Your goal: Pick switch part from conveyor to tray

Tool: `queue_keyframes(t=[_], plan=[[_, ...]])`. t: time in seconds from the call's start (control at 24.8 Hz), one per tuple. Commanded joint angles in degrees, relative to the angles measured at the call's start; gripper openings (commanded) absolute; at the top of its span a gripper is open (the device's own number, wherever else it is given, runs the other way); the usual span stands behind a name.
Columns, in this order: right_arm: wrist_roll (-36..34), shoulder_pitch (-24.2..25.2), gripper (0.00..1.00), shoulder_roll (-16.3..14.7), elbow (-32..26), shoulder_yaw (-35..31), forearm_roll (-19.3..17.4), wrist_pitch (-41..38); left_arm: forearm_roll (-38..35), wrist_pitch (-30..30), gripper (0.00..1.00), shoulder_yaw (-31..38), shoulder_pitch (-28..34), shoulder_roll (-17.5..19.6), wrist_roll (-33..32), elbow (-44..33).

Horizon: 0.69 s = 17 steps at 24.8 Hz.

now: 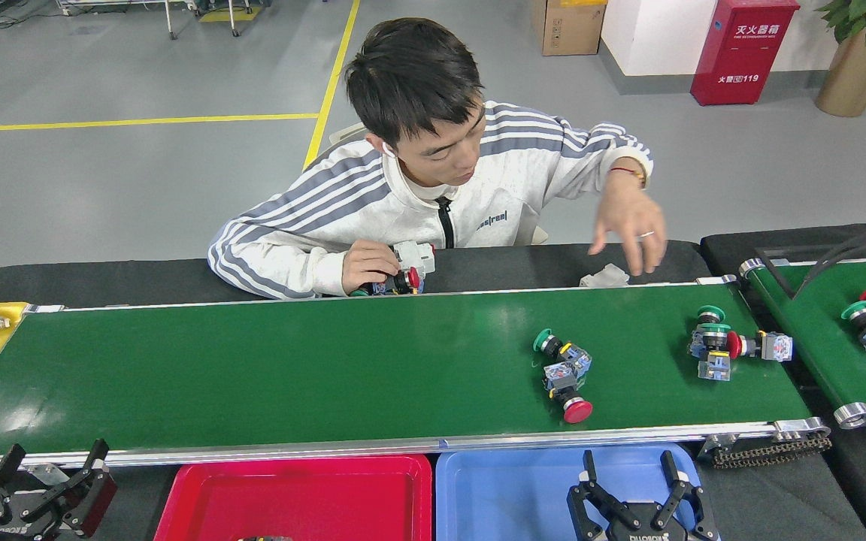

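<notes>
Your left half of conveyor point(252, 368) lies bare green: open passage there. Right half crowded: pair of switch parts point(564, 372) near front rail, touching each other; second cluster point(726, 346) at far right end. Gap of bare belt between the two groups. Person's raised hand point(628, 225) hangs above back rail, right of centre; other hand point(369, 267) rests behind back rail. Red tray point(200, 496) and blue tray point(508, 488) sit side by side below front rail.

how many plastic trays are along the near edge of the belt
2. The red plastic tray sits at left-centre below the long dark-green conveyor belt; the blue plastic tray sits directly right of it, partly covered by the right hand.
</notes>
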Motion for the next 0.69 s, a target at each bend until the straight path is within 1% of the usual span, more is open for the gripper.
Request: queue_keyframes(t=[0.0, 0.04, 0.16, 0.28, 0.36, 0.52, 0.57, 0.61, 0.65], plan=[[3.4, -2.5, 0.99, 0.4, 0.9, 0.1, 0.0, -3.2, 0.2, -0.1, 1.0, 0.4, -0.7, 0.9, 0.2, -0.4], [4.4, -3.4, 0.99, 0.9, 1.6, 0.2, -0.1, -4.1, 0.2, -0.1, 1.0, 0.3, -0.9, 0.9, 0.3, -0.3], [6.7, -6.5, 0.99, 5.4, 6.2, 1.1, 0.2, -5.4, 0.1, -0.1, 1.0, 0.4, -1.5, 1.0, 0.4, -0.1], [7.9, -10.3, 0.99, 7.6, 11.3, 2.8, 0.2, -5.4, 0.1, 0.1, 1.0, 0.4, -1.8, 0.7, 0.7, -0.3], [8.0, -12.3, 0.99, 9.7, 13.8, 4.0, 0.3, -5.4, 0.1, 0.1, 1.0, 0.4, -1.8, 0.9, 0.7, -0.2], [8.4, -15.4, 0.98, 12.3, 18.1, 4.3, 0.3, -5.4, 0.1, -0.1, 1.0, 0.4, -1.6, 1.1, 0.6, -0.5], [8.6, -16.2, 0.91, 12.7, 19.0, 4.3, 0.3, -5.4, 0.1, -0.1, 1.0, 0.4, -1.6, 1.2, 0.6, -0.6], [8.9, -16.7, 0.79, 12.7, 19.4, 4.4, 0.2, -5.5, 0.2, -0.2, 1.0, 0.4, -1.6, 1.2, 0.6, -0.7], [9.2, -17.1, 0.62, 12.7, 19.6, 4.5, 0.2, -5.6, 0.2, -0.2, 1.0, 0.4, -1.6, 1.2, 0.6, -0.7]])
